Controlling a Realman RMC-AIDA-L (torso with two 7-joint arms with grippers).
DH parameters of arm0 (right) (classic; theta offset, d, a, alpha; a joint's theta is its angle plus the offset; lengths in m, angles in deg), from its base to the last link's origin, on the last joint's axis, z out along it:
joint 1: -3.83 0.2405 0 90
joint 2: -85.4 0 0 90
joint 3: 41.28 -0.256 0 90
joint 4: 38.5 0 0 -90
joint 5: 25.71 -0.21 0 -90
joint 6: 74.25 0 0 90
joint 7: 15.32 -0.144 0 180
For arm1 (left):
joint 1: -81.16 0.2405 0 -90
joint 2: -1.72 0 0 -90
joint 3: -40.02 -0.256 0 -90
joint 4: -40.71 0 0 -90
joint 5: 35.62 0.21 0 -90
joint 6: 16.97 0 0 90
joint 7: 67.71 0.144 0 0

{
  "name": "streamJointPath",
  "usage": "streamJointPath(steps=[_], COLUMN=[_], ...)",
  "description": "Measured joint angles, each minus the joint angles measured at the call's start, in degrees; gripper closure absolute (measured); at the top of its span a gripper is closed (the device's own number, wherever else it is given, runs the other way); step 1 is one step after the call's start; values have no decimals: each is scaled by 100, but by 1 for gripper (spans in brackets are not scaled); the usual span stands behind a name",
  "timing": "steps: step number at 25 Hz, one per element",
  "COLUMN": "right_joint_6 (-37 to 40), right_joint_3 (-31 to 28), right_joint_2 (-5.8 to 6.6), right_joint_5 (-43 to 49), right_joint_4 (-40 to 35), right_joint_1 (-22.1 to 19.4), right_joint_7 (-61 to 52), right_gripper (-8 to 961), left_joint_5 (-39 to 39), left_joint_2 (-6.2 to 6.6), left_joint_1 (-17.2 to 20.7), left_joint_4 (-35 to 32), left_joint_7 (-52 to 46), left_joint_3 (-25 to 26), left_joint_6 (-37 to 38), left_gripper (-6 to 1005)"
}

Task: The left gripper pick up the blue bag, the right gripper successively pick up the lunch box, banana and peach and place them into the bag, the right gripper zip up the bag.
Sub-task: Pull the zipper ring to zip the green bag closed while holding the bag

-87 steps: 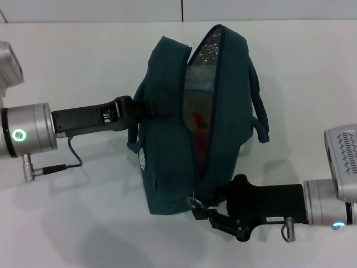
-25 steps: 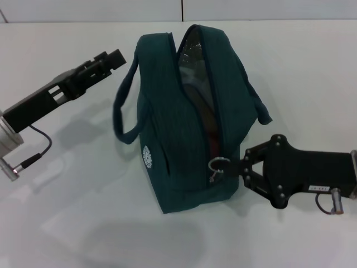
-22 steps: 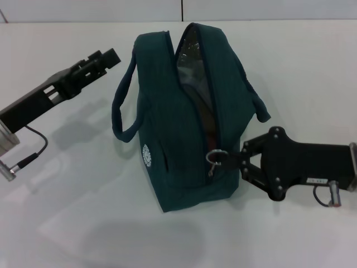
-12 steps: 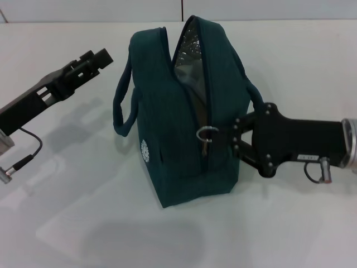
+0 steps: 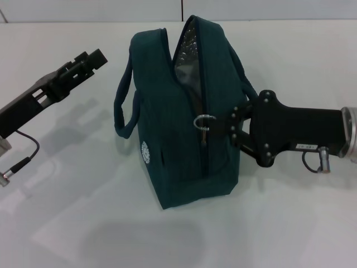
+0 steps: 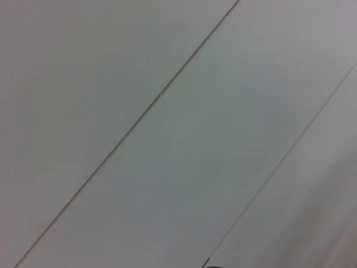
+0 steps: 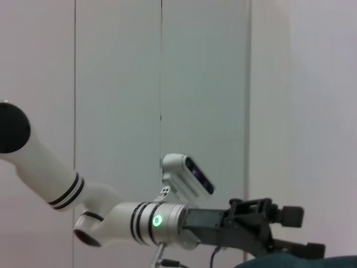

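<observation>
Head view: the blue bag [image 5: 181, 120] stands at frame centre on the table [image 5: 301, 223]. The right gripper [image 5: 226, 124] has its jaws clenched on the zipper pull [image 5: 204, 124]; the left gripper [image 5: 96, 56], upper left, holds nothing, its jaws wide open. Left wrist view: blank panels. Right wrist view: the left gripper [image 7: 295, 218] shows at lower right.

The blue bag [image 5: 167, 128] is made of matt woven cloth, lined with crinkled, shiny silver foil [image 5: 187, 47]. A glossy metal ring zipper pull [image 5: 203, 122] is seen just beside the matt black right gripper [image 5: 231, 127].

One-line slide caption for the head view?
Right claw pulls the zipper ring along the half-closed blue bag on the white table; left claw waits apart.
</observation>
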Motion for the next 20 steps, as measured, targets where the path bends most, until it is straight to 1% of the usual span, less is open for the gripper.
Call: streamJointPath(steps=[8,12,16,18,20], right_joint_6=[5,-113,-455,-494,-505], right_joint_3=[-384,-442,-456,-455,-452], right_joint_2=[-69,-69,-78,-107,-175], right_joint_5=[55,65,66,77,157], right_joint_4=[-152,-166,-168,-162,-142], right_joint_1=[146,356,580,684,798], right_joint_7=[-42,-41,-43,-43,-39], right_gripper=[934,934,934,934,934], left_joint_5=[26,46,61,69,73], left_joint_2=[4,11,21,32,62], left_joint_1=[22,83,171,199,232], left_joint_4=[-9,-14,-44,-52,-57], left_joint_7=[55,72,75,89,112], left_joint_3=[0,0,-30,-39,-41], left_joint_6=[78,81,105,133,161], left_gripper=[106,106,107,107,107])
